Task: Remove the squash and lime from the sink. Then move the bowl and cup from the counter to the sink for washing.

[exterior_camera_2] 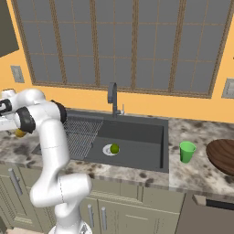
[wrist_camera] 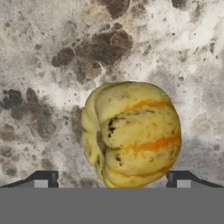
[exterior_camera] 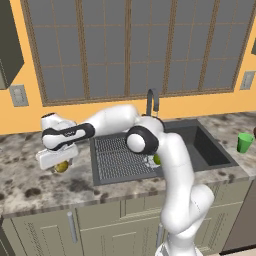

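Hovering: end effector [wrist_camera: 112,181] open | squash [wrist_camera: 131,133] on counter [wrist_camera: 52,65]

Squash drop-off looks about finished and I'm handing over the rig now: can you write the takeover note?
Gripper: open, over the counter left of the sink, with the squash between its fingertips, apparently resting on the stone and not gripped.
Squash: out of the sink, on the left counter.
Lime: in the basin, by the drain.
Cup: upright on the counter right of the sink.
Bowl: on the counter right of the cup.
Done: squash removed.
Left: lift away from the squash, take out the lime, then put the bowl and cup into the sink.
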